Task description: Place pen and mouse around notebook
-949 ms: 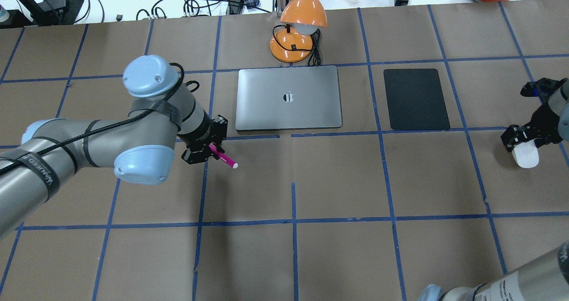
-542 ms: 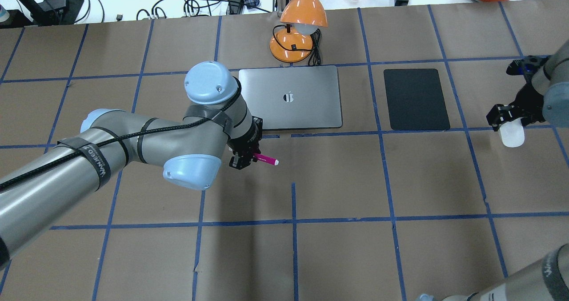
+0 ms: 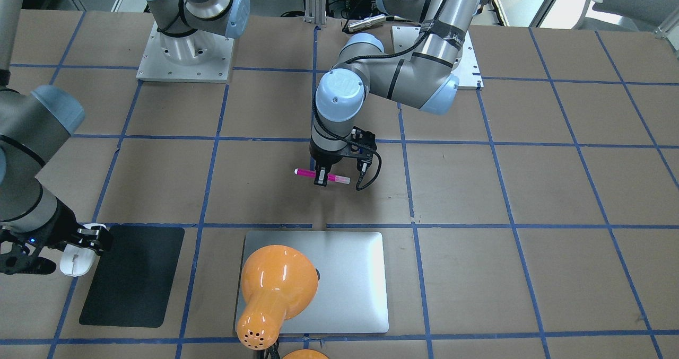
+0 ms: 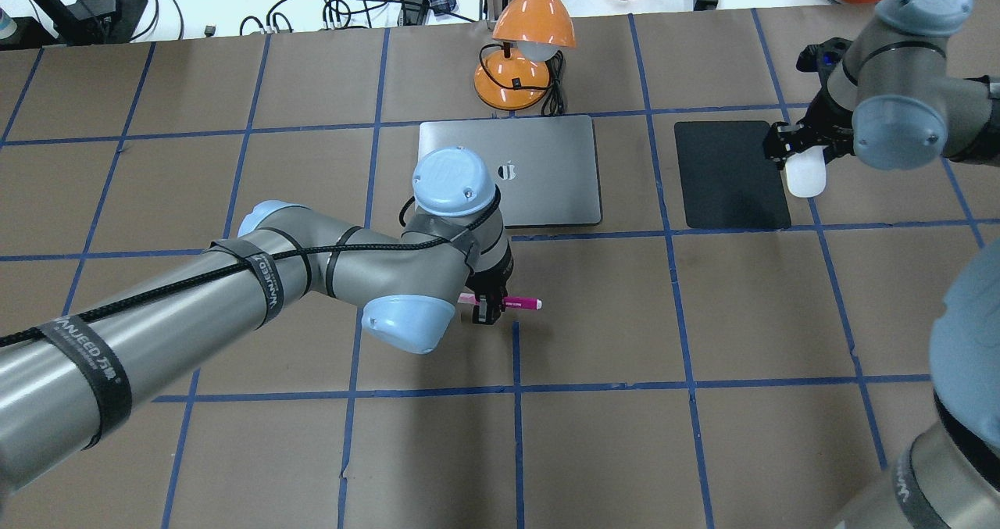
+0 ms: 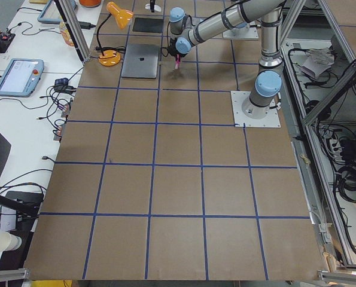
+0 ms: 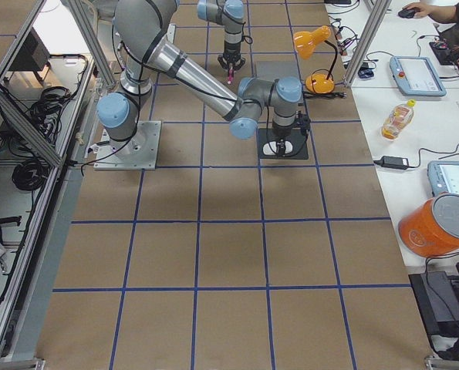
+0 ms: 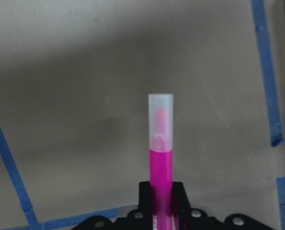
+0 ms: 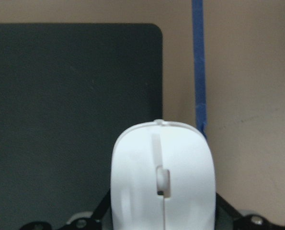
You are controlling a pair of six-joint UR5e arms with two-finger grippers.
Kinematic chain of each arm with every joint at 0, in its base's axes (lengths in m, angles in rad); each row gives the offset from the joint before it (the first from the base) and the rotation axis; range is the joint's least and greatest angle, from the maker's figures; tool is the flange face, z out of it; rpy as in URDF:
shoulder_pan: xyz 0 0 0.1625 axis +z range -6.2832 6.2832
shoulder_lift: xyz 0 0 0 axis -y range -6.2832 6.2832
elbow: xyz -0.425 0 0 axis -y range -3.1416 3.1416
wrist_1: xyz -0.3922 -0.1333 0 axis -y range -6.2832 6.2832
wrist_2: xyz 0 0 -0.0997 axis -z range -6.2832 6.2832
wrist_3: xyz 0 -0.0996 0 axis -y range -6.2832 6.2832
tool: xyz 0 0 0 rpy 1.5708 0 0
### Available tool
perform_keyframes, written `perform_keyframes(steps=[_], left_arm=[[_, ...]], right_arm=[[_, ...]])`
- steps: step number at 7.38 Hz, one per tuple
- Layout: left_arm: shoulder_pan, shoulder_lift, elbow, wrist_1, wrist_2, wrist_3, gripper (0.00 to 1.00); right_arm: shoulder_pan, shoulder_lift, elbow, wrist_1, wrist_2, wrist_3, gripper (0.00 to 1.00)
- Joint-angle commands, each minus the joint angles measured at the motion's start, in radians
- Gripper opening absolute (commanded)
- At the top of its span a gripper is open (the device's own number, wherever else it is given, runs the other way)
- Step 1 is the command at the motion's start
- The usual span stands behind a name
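Step in hand, by my reading: carry phase, both arms loaded, neither item set down yet.

Left gripper [image 4: 486, 310] has its jaws closed across the middle of the pen [image 4: 519, 303], which lies level and roughly parallel to the notebook's [image 4: 547, 193] robot-side long edge, near that edge but apart from it. A shadow sits under the pen in the front-facing view. It is probably just clear of the paper, though no view settles that.

Right gripper [image 4: 803, 162] is clamped on the rear of the mouse [image 4: 805, 176]. The mouse hangs well to the notebook's right, over the far edge of the black mat [image 4: 730, 173] that lies between the two.

Next move, as I judge it:
- Pen: lower onto the table, then release. It is round, so it may roll when let go.
- Mouse: either set down where it is or brought nearer the notebook, nose forward, base flat.

Looks:
- Pen: short magenta barrel, frosted translucent cap, pink tip faint inside.
- Mouse: low white oval, grey centre line, small scroll slot.
- Notebook: closed silver slab, light logo, orange desk lamp [image 4: 523, 52] just beyond its far edge.
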Motion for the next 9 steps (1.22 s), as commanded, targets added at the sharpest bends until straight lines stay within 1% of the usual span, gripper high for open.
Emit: perform_keyframes(steps=[1,2,3,5,6,7,8,9], left_arm=[[-0.022,-0.034,0.018,0.001,0.003,-0.020,0.00],[-0.026,-0.033,0.020,0.004,0.001,-0.015,0.00],[-0.025,-0.033,0.020,-0.011,0.028,-0.014,0.99],[-0.016,-0.008,0.029,-0.014,0.047,0.000,1.00],[-0.004,0.015,0.055,-0.046,0.043,0.155,1.00],[0.013,0.054,0.110,-0.207,0.035,0.434,1.00],[0.047,0.105,0.177,-0.370,0.023,0.639,1.00],[0.090,0.154,0.238,-0.534,0.020,0.825,1.00]], right_arm=[[0.088,0.064,-0.060,-0.004,0.010,0.129,0.39],[0.089,0.074,-0.065,-0.002,0.011,0.149,0.40],[0.089,0.078,-0.065,-0.004,0.011,0.149,0.41],[0.087,0.115,-0.065,-0.014,0.011,0.152,0.47],[0.089,0.117,-0.065,-0.016,0.010,0.152,0.52],[0.089,0.117,-0.065,-0.016,0.011,0.152,0.57],[0.089,0.120,-0.065,-0.017,0.010,0.152,0.69],[0.089,0.120,-0.065,-0.024,0.011,0.149,0.91]])
